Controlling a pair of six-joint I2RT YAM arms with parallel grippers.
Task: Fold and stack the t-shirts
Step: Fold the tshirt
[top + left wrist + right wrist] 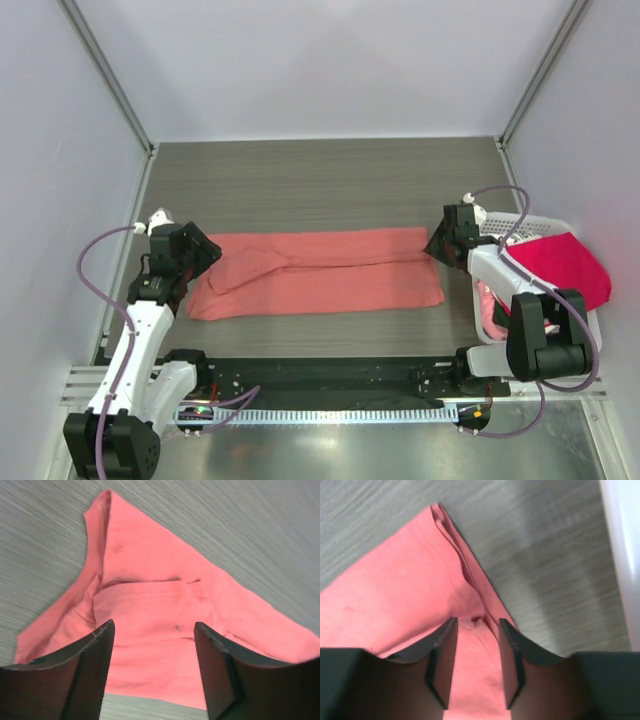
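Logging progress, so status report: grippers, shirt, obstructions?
Left gripper, right gripper open, at shirt ends. Salmon t-shirt lying folded lengthwise. Nothing blocking; basket off right.

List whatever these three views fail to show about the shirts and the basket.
Left wrist view: the left pincer and the bottom edge cut off the near side of the salmon shirt.
Right wrist view: the right pincer covers the cloth beneath it; contact with the shirt cannot be told.
Top view: whatever lies in the basket under the crimson shirt is hidden by that shirt and the right arm.
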